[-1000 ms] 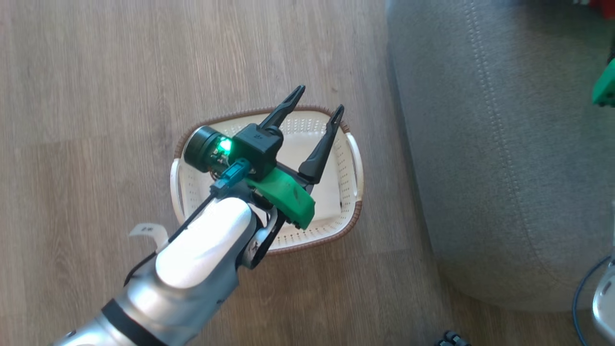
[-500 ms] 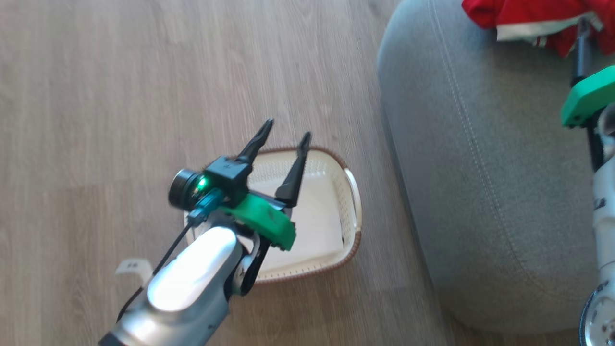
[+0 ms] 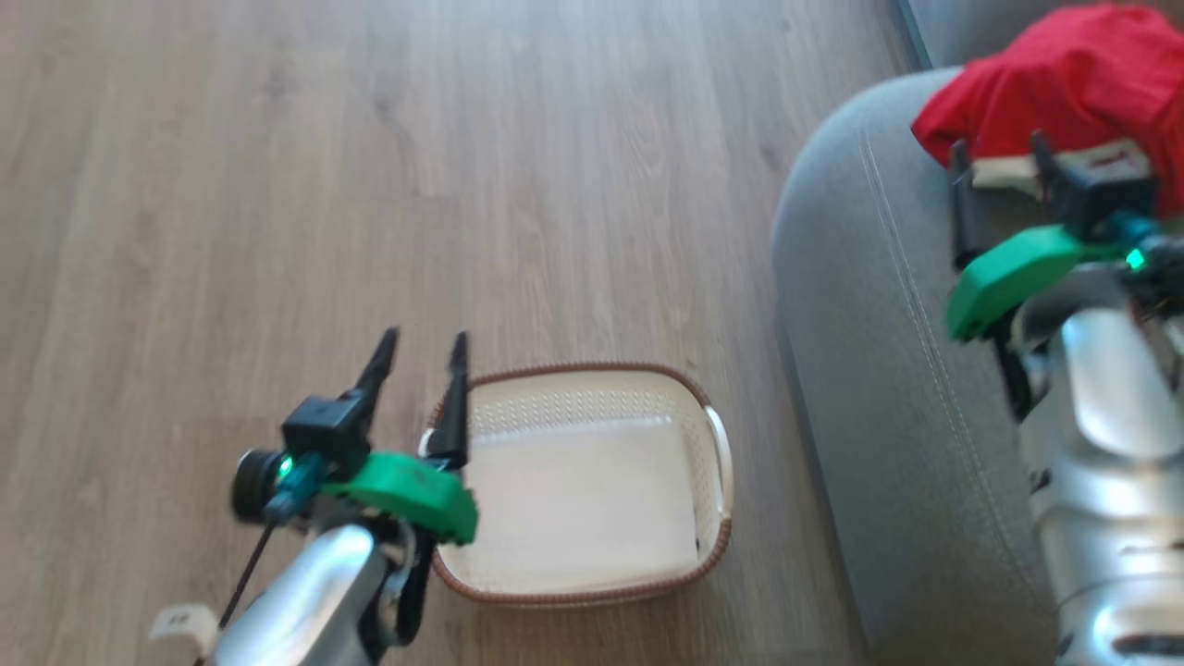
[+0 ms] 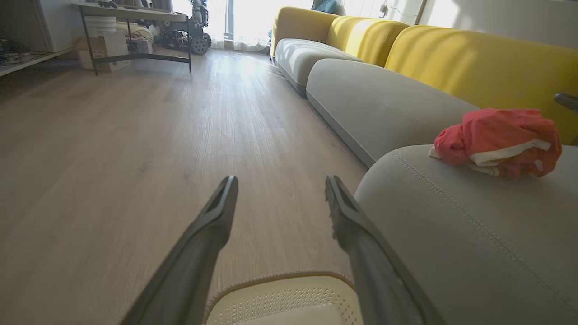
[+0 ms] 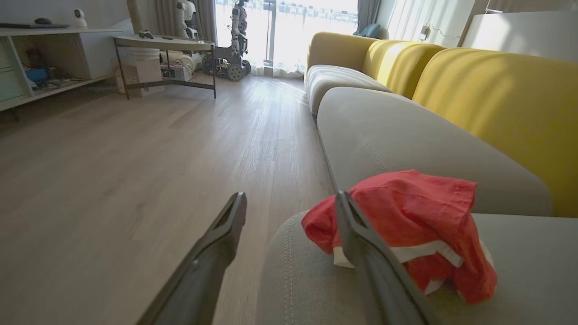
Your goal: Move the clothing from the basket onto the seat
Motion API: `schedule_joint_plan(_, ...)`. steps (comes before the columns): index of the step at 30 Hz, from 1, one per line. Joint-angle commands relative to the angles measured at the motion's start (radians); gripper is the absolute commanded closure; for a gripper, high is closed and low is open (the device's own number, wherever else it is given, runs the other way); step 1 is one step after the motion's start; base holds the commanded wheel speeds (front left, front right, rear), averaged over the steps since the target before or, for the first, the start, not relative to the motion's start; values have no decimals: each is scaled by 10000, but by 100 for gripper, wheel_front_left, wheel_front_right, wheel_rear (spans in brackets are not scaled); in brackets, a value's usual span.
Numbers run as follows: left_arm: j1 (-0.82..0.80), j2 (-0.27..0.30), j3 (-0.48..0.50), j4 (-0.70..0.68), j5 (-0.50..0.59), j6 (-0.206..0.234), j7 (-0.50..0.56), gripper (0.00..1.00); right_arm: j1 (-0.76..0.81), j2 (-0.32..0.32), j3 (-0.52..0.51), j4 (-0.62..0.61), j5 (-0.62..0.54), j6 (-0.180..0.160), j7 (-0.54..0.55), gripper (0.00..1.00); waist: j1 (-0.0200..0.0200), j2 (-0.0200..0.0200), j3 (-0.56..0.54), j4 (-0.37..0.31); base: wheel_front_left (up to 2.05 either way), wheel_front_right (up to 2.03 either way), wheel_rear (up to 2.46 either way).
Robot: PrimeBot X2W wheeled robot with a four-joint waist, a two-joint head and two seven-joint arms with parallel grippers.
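Observation:
The red clothing (image 3: pixel 1064 83) with white trim lies bunched on the grey seat (image 3: pixel 879 370) at the upper right. My right gripper (image 3: pixel 999 157) stands open just short of it, empty; in the right wrist view its right finger crosses the front of the clothing (image 5: pixel 406 212) on the seat (image 5: pixel 519 271). The cream basket (image 3: pixel 573 402) sits on the floor left of the seat, with nothing red in it. My left gripper (image 3: pixel 424 344) is open and empty over the basket's left end. In the left wrist view this gripper (image 4: pixel 281 183) is above the basket's rim (image 4: pixel 280 275), the clothing (image 4: pixel 496 135) to its right.
Wood floor (image 3: pixel 277 185) spreads left of and beyond the basket. Yellow backrests (image 5: pixel 496 99) rise behind the row of grey cushions. A low table (image 5: pixel 167 45) and shelving (image 5: pixel 27 67) stand far across the room, with a wheeled machine (image 5: pixel 232 45) by the window.
The head camera has swung, bringing the clothing and right gripper into view. Relative to the basket, my left gripper has moved from over its middle to its left end. Both grippers stay open.

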Motion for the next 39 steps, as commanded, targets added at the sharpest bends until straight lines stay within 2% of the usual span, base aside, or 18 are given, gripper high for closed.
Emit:
schedule_joint_plan(1, -27, 377, 588, -239, -7, 150, -105, 0, 108, 254, 305, -508, 156, -4, -66, 0, 0, -1, -366, 300, 0, 0, 0)
schedule_joint_plan(9, 1077, 785, 1420, -361, -61, 560, -121, 0, 1802, 724, 892, -1735, 875, -4, -66, 0, 0, -1, -905, 638, 0, 0, 0)
schedule_joint_plan(15, 2149, 1088, 2055, -803, -46, 711, -122, 0, 3075, 750, 1794, -2812, 1966, -4, -66, 0, 0, -1, -1162, 710, 0, 0, 0)
schedule_joint_plan(25, 3969, 1344, 2862, -1786, 159, 788, -123, 0, 5127, 753, 2272, -4626, 3006, -4, -66, 0, 0, -1, -1429, 632, 0, 0, 0)
schedule_joint_plan(39, 4702, 1083, 3370, -2148, 575, 470, -123, 0, 6265, 754, 2299, -4983, 3613, -4, -66, 0, 0, -1, -1520, 615, 0, 0, 0)
